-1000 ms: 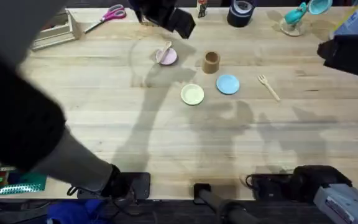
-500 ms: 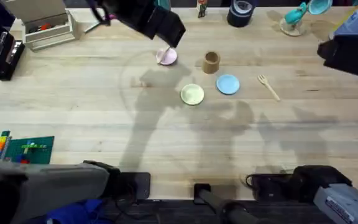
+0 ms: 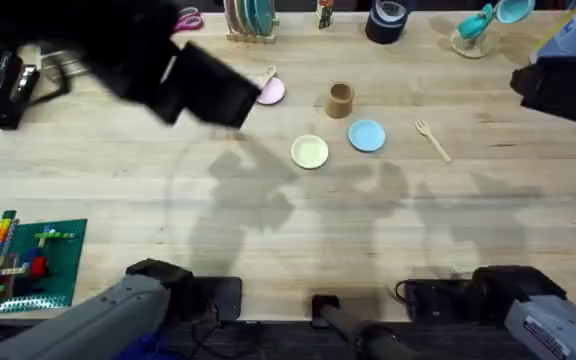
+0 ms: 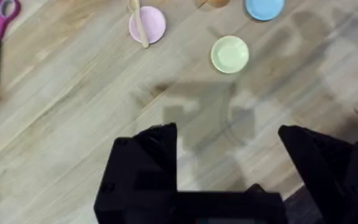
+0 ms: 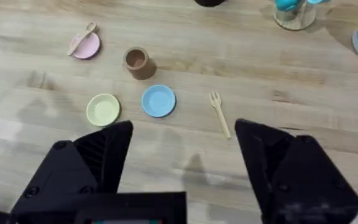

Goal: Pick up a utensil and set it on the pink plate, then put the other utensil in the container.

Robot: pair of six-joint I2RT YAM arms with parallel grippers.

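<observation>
No writing reads clearly. The wooden spoon (image 5: 81,37) lies across the pink plate (image 5: 87,47); the wooden fork (image 5: 218,113) lies to the right of the blue plate. Both the left gripper (image 4: 229,146) and the right gripper (image 5: 182,140) gape wide, holding nothing.

Left gripper (image 4: 229,140) fingers spread wide, empty, arm high across upper left of overhead. Right gripper (image 5: 182,140) open, empty, at right edge.

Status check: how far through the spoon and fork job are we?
Done: the spoon lies across the pink plate. In hand: nothing; the left end effector is open and empty above bare table, and the right end effector is open too. Left: the fork lies on the table beside the blue plate and has to go into the brown container.
</observation>
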